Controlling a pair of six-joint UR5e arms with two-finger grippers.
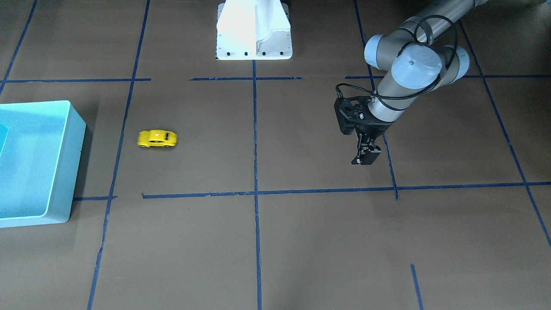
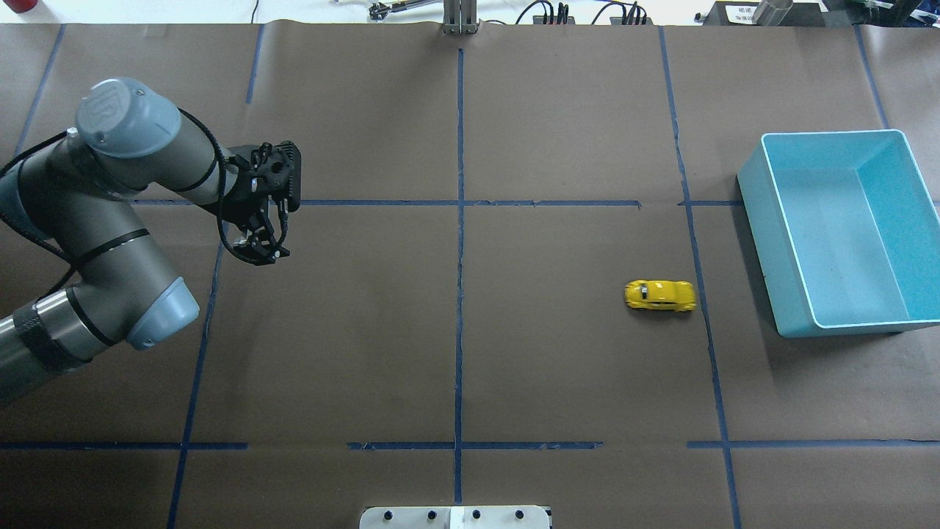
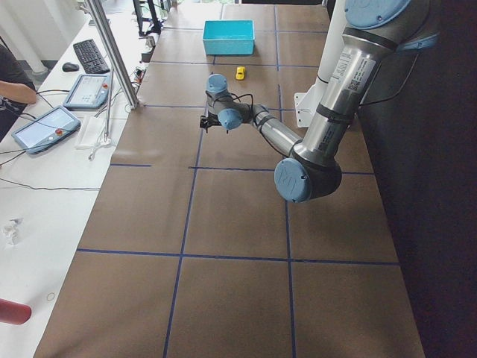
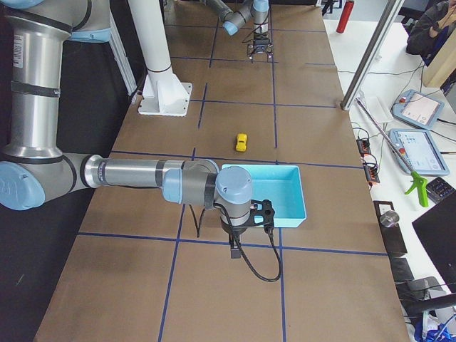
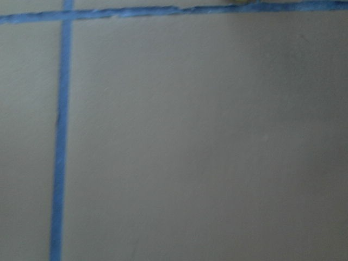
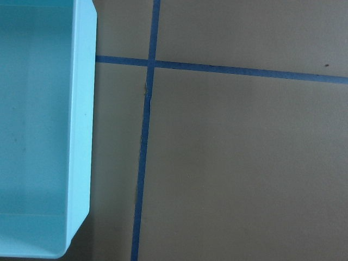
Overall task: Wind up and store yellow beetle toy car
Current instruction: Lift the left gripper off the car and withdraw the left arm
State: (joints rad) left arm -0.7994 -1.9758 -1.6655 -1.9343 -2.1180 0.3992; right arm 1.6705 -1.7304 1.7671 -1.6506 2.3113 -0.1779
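Note:
The yellow beetle toy car point(image 2: 659, 295) stands on its wheels on the brown table, a short way from the light blue bin point(image 2: 756, 220). It also shows in the front-facing view point(image 1: 157, 138) and the right-side view point(image 4: 241, 142). My left gripper point(image 2: 263, 253) hangs above the table far from the car, with its fingers wide apart and nothing in them; it also shows in the front-facing view point(image 1: 366, 157). My right gripper point(image 4: 234, 251) shows only in the right-side view, low beside the bin's near corner; I cannot tell whether it is open or shut.
The bin point(image 1: 75, 163) looks empty, and its wall point(image 6: 81, 136) fills the left of the right wrist view. The robot's white base point(image 1: 254, 30) stands at the table's middle edge. Blue tape lines divide the table into squares.

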